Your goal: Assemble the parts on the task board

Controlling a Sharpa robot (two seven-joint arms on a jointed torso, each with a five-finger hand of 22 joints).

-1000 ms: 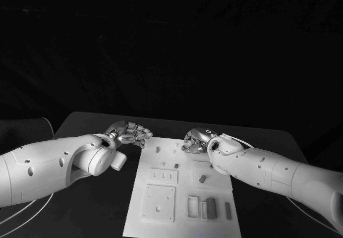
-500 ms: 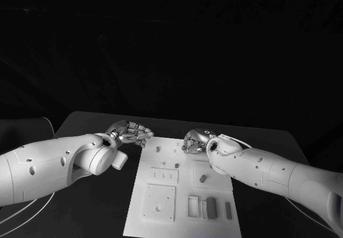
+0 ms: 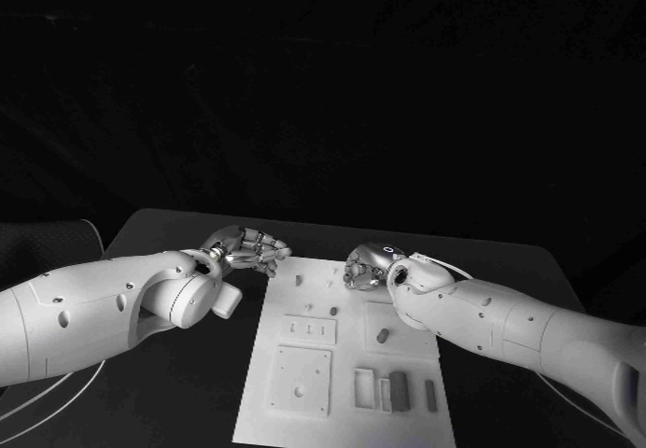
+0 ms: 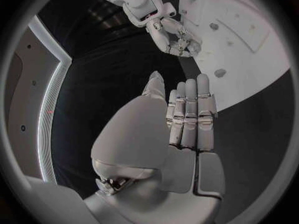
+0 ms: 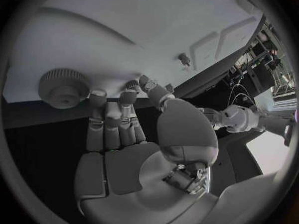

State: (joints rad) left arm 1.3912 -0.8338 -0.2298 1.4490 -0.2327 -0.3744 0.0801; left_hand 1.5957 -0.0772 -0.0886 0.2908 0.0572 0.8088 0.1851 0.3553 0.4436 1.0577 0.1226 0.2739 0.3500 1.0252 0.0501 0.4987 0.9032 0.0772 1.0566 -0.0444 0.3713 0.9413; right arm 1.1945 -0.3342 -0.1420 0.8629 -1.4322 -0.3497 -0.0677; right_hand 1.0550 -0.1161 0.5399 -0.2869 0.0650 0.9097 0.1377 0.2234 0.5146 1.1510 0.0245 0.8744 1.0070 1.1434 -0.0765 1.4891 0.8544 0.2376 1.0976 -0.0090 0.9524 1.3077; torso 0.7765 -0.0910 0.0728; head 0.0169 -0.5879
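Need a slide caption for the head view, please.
Both hands, left and right, hover empty at the task board's far end.

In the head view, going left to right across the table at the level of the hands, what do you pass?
Left arm → left robot hand → far end of the task board → right robot hand → right arm.

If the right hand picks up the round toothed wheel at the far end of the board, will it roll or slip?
The toothed wheel lies flat on the task board, so a push probably slides it rather than rolls it. Its ridged rim should give fingers grip. It looks rigid.
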